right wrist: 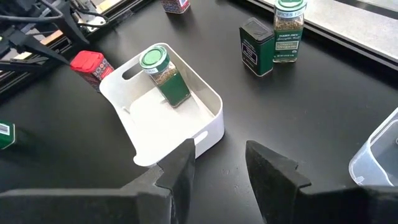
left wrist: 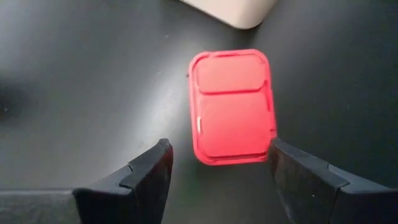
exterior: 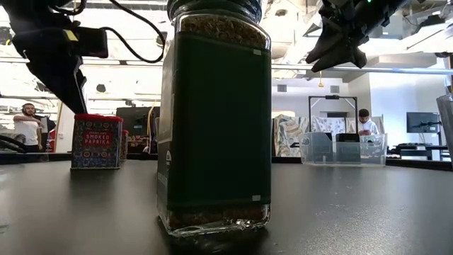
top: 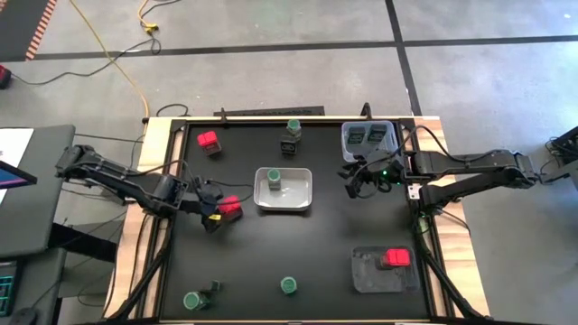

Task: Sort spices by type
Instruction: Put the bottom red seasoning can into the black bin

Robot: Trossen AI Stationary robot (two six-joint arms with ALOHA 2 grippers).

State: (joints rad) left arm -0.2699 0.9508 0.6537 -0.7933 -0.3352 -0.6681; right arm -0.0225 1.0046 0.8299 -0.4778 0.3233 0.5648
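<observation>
From above, a black tabletop (top: 298, 253) with pale wooden edges carries spice containers spread well apart, leaving wide bare stretches in the middle and lower left. The left end effector (top: 214, 210) hangs at the left side over a red box (top: 230, 208), fingers apart. The right end effector (top: 354, 181) hovers near a clear bin (top: 368, 138) at the back right, fingers partly open and empty. A white tray (top: 284, 190) in the centre holds one green-lidded jar (top: 273, 178); a grey tray (top: 384, 271) at the front right holds another red box (top: 396, 258).

At table height, a tall jar with a dark green label (exterior: 216, 120) fills the foreground. Behind it lies a bright room with people, too far off to make out well.

The left wrist camera shows the red box's lid between two spread fingers (left wrist: 149, 177), seemingly not touching.

The right wrist camera shows the white tray with the jar standing upright inside.
</observation>
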